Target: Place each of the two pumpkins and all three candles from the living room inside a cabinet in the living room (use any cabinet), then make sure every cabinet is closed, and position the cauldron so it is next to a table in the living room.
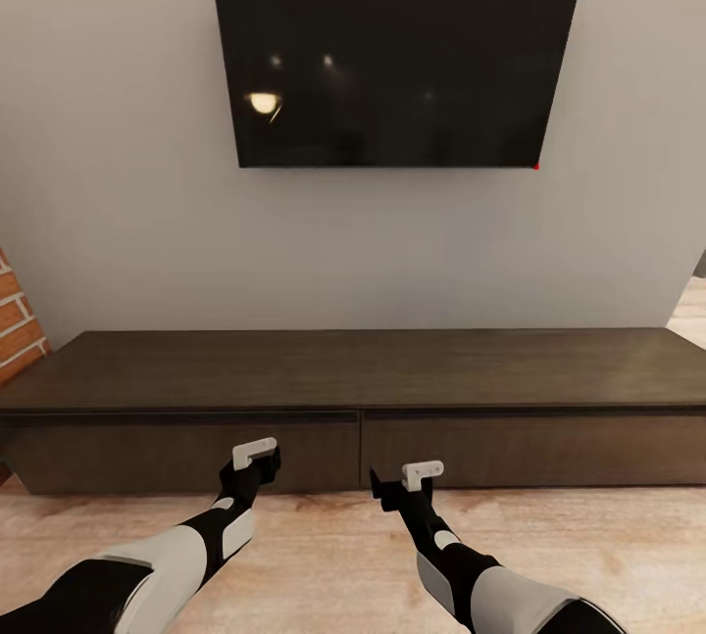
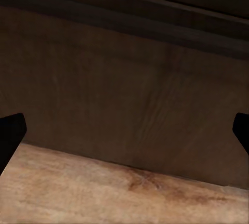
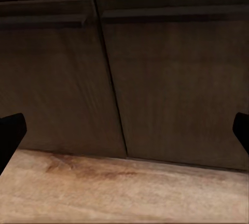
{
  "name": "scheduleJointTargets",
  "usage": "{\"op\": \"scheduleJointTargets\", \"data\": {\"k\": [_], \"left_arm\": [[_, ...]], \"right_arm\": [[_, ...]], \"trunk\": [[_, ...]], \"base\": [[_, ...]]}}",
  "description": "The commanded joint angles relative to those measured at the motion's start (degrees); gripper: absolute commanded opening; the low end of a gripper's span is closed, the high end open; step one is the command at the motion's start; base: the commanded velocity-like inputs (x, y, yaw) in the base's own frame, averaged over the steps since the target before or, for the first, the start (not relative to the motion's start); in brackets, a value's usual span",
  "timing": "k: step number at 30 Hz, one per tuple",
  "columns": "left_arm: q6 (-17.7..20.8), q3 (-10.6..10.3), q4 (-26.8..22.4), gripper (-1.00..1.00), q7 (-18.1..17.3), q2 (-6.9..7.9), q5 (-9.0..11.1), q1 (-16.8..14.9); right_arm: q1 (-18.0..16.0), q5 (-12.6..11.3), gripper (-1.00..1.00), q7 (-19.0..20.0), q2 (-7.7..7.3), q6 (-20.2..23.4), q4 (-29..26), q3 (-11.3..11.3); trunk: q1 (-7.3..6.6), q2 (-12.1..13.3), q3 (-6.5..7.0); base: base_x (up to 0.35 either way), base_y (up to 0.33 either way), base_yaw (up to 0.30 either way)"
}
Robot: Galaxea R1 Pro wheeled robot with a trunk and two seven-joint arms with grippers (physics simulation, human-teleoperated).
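No writing can be read. The closed cabinet (image 1: 353, 418) is faced below a wall-mounted television (image 1: 397, 46); left gripper (image 1: 257, 455) and right gripper (image 1: 420, 473) are held released, empty, above wooden floor (image 1: 608, 536).

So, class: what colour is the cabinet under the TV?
Dark brown wood, clearest in the head view: cabinet.

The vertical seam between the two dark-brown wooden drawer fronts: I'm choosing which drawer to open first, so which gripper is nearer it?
Right. The right gripper sits just right of the seam; the left gripper faces the left drawer front, farther off.
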Motion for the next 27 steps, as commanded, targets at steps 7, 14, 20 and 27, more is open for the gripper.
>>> {"op": "scheduleJointTargets", "data": {"k": [7, 14, 20, 27], "left_arm": [[-0.33, -0.48, 0.21, 1.0, 0.24, 0.0, 0.22, -0.09], [-0.33, -0.48, 0.21, 1.0, 0.24, -0.02, 0.22, -0.09], [-0.33, -0.48, 0.21, 1.0, 0.24, 0.01, 0.22, -0.09], [-0.36, -0.51, 0.21, 1.0, 0.24, -0.01, 0.22, -0.09]], "right_arm": [[-0.05, -0.8, 1.0, 0.05, 0.01, 3.24, 0.03, 0.03], [-0.04, -0.81, 1.0, 0.05, 0.01, 3.37, 0.1, 0.01], [-0.05, -0.79, 1.0, 0.05, 0.01, 3.45, 0.11, -0.05], [-0.05, -0.87, 1.0, 0.05, 0.01, 3.39, 0.11, 0.0]], "trunk": [[-0.01, -0.03, -0.05], [-0.01, -0.03, 0.11], [-0.01, -0.03, 0.28], [-0.01, -0.03, 0.33]], "base": [[0.0, 0.0, -0.058], [0.0, 0.0, -0.258], [0.0, 0.0, -0.288], [0.0, 0.0, -0.067]]}}
